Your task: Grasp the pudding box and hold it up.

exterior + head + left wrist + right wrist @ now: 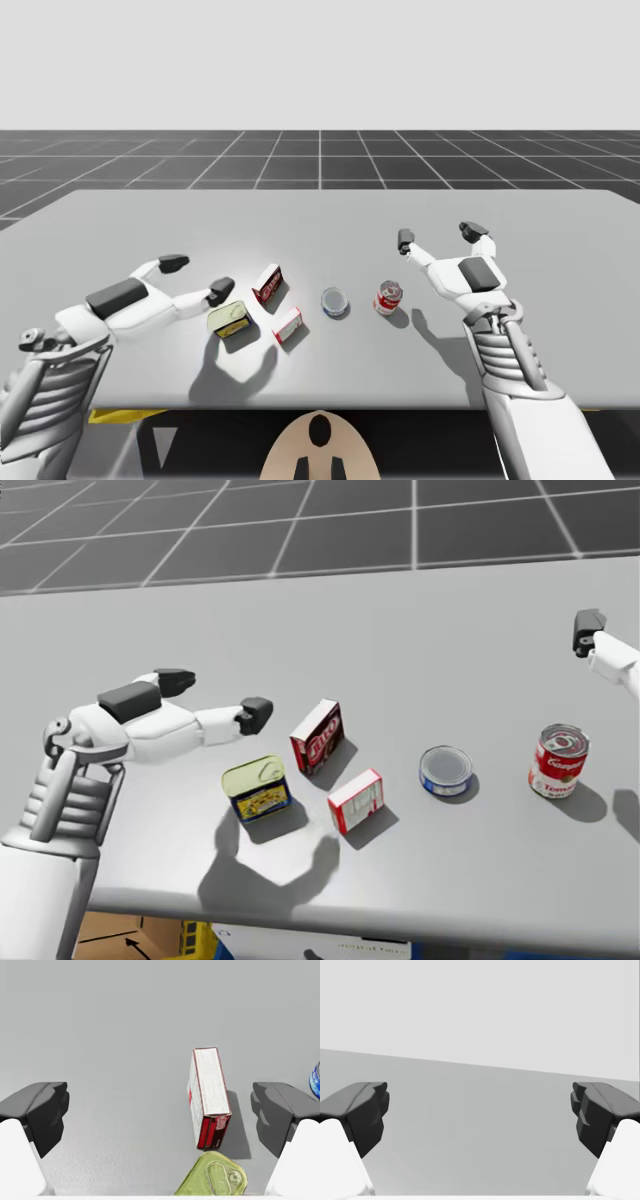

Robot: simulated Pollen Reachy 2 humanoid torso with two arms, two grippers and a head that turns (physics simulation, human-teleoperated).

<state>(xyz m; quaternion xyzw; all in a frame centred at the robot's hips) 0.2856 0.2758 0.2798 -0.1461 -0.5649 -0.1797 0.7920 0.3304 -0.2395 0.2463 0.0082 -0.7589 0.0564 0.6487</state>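
A flat grey table (120,220) carries everything. Beyond its far edge a dark gridded floor (320,155) runs to a pale, blank backdrop. The pudding box (317,736), dark red, stands on edge on the table with nothing touching it. Close on its near side, but apart from it, sit a yellow-green rectangular can (256,788) and a small red-and-white box (356,801). Further from the pudding box, toward my right arm, are a flat blue round can (446,770) and then a red-and-white can (558,761). My left gripper (198,277) hovers just beside the pudding box, jaws spread wide, and the yellow-green can lies partly between the two. My right gripper (438,235), jaws also spread, is well apart from the pudding box.
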